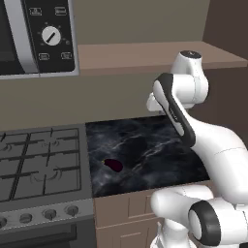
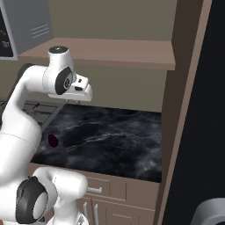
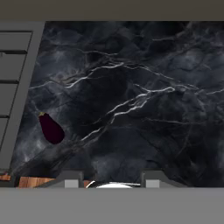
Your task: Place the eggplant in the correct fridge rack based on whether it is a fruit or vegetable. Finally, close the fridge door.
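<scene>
A small oblong dark purple-maroon eggplant [image 3: 51, 128] [image 1: 113, 164] [image 2: 53, 140] with a tiny yellow-green stem tip lies flat on the black marbled countertop [image 3: 144, 78], near the stove's edge, well ahead of the fingertips [image 3: 72, 178] and off to their left, touching neither.

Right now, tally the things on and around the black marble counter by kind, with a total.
Eggplant: 1
Stove: 1
Microwave: 1
Wooden shelf: 1
Counter: 1
Total: 5
</scene>
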Robot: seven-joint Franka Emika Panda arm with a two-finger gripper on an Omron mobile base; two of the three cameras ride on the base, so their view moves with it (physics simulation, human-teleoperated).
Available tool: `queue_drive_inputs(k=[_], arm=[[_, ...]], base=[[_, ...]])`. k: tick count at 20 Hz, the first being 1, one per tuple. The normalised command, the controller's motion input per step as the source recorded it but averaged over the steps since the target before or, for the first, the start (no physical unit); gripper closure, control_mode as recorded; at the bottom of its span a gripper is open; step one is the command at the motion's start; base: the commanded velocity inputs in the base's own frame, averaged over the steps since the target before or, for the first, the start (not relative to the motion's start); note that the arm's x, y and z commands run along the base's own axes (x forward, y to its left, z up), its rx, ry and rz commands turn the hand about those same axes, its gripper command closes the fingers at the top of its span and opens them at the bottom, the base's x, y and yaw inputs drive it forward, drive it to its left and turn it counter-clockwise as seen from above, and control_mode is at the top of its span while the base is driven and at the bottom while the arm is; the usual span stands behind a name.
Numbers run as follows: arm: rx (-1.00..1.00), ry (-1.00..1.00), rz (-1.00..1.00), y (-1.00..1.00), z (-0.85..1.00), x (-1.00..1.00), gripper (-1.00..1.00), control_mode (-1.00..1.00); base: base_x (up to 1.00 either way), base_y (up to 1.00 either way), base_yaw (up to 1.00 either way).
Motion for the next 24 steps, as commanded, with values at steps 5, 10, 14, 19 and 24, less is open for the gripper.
queue_drive_inputs(k=[5,10,14,19,24], arm=[[-0.05,-0.01,0.04,0.18,-0.34,-0.58,-1.00,-1.00],[-0.05,-0.11,0.11,0.52,-0.58,-0.72,-1.00,-1.00],[0.00,-0.01,0.14,0.55,-0.67,-0.41,-1.00,-1.00],[0.00,0.00,0.12,0.46,-0.44,-0.04,-1.00,-1.00],[0.00,0.03,0.12,0.60,-0.40,0.00,-1.00,-1.00]], base=[[0.00,0.00,0.00],[0.00,0.00,0.00],[0.00,0.00,0.00],[0.00,0.00,0.00],[0.00,0.00,0.00]])
